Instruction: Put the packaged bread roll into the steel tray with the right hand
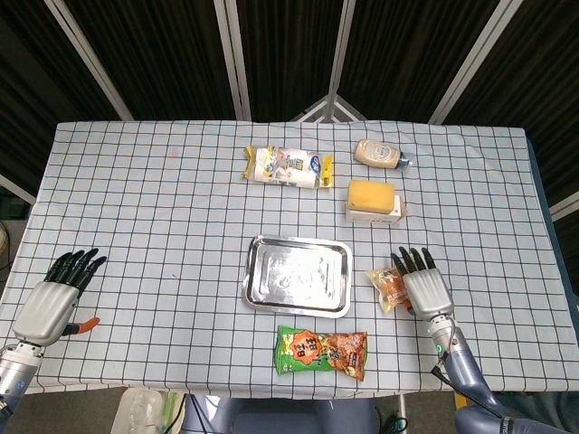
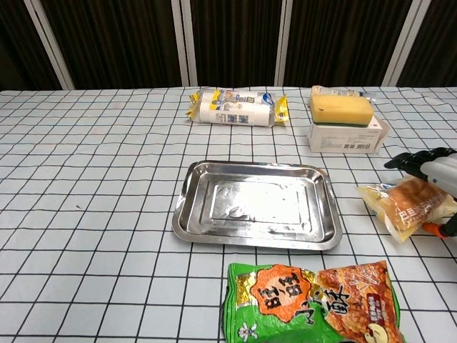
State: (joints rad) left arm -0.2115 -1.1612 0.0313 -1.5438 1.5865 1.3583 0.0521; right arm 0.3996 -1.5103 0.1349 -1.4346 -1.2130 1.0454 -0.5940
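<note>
Head view: steel tray [image 1: 297, 276] holds nothing; bread roll [image 1: 390, 285] beside it.

Head view: high, looking steeply down on the whole surface [image 1: 136, 199]. Chest view: low, close, slanting down; shares steel tray [image 1: 298, 275] [image 2: 257, 204].
</note>
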